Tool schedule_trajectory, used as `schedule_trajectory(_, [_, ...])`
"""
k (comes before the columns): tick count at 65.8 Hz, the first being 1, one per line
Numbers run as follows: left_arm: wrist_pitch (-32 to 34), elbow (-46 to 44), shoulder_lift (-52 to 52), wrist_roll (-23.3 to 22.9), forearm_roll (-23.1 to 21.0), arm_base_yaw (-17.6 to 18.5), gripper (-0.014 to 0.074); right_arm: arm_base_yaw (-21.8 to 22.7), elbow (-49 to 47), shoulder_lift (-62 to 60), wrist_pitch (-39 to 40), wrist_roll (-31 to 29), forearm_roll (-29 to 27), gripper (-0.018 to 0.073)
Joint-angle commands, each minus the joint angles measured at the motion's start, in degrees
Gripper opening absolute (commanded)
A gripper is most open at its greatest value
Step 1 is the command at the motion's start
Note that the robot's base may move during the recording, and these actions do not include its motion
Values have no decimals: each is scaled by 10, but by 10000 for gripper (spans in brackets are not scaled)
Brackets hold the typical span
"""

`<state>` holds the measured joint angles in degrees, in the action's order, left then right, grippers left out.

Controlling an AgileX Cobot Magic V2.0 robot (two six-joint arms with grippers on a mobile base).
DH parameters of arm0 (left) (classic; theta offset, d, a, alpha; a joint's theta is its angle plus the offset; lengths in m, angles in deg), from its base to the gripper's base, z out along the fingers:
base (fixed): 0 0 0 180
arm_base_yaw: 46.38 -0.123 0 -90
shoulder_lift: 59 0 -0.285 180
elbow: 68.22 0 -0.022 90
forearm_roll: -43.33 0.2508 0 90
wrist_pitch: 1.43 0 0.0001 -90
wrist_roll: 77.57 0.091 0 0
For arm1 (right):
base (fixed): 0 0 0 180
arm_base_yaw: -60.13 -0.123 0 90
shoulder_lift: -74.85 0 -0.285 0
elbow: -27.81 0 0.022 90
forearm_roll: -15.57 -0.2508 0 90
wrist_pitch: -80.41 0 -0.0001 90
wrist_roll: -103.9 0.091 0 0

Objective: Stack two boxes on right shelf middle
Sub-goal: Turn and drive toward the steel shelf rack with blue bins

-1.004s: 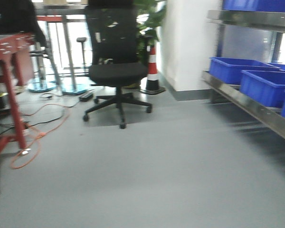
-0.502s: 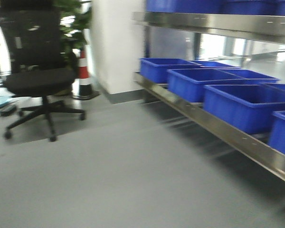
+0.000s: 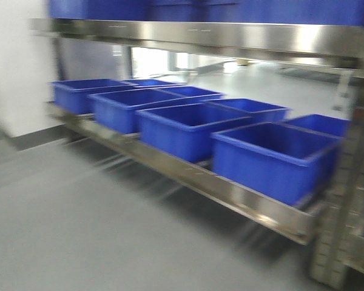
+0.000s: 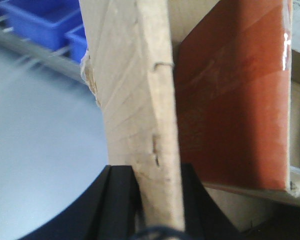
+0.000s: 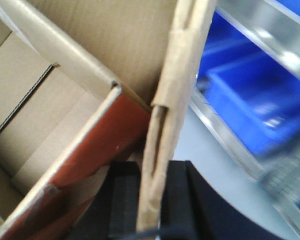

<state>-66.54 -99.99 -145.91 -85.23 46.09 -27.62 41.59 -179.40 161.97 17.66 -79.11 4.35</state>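
The left gripper [image 4: 157,171] has two matte black fingers [image 4: 119,200], blocky, with flat inner faces and slanted outer shoulders. They widen into a rounded black body at 6 o'clock. The right gripper [image 5: 152,172] has the same plain black fingers [image 5: 177,200]. At 6 o'clock a thin dark cable [image 5: 155,231] curves across them.

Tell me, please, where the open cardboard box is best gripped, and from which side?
Grip the cardboard box by its two opposite side walls, each from its free edge. They are thin, flat panels that fit between the jaws; the left gripper and right gripper each pinch one so.
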Motion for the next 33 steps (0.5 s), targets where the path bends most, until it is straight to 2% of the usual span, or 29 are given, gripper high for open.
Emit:
schedule_trajectory(1, [47, -8, 10, 2, -20, 4, -111, 1, -7, -5, 16, -9, -8, -154])
schedule_trajectory(33, [47, -8, 10, 2, -20, 4, -111, 1, -7, -5, 16, -9, -8, -154])
